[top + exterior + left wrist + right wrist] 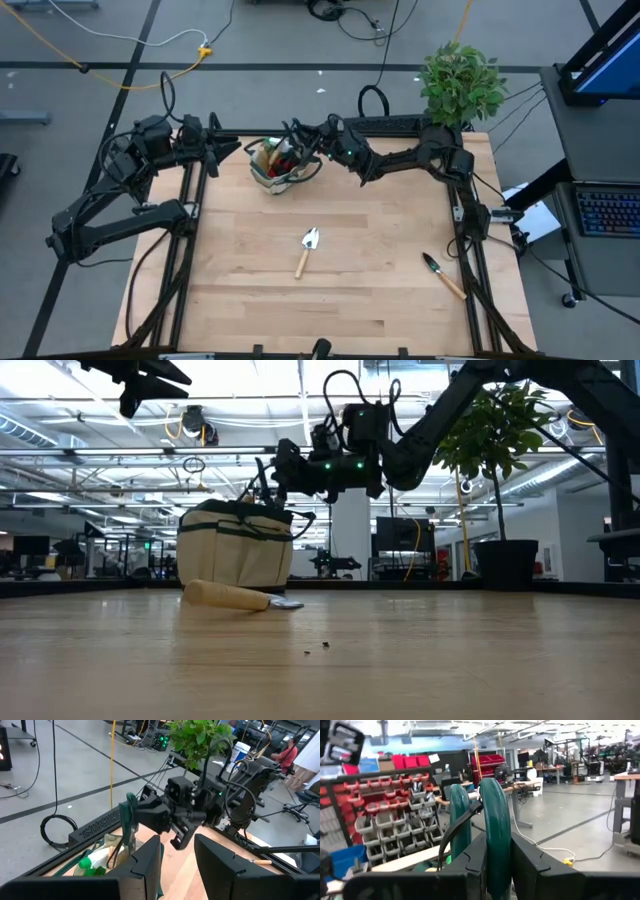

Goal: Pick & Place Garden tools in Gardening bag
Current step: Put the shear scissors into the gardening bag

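Gardening bag [283, 166] at far-left-centre of tabletop [330, 290], upright, green spray bottle [95, 861] inside. Right gripper [303, 140] just above bag's far rim, jaws clamped on dark-green-handled pruner. Left gripper [228, 151] just left of bag, raised, jaws apart, nothing between. Wooden-handled silver trowel [306, 250] flat mid-tabletop. Green-bladed trowel [442, 274] near right edge, well apart from bag.

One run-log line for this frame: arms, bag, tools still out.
right gripper: shut on green-handled pruner | left gripper: open, beside gardening bag | on table: silver trowel, green-bladed trowel
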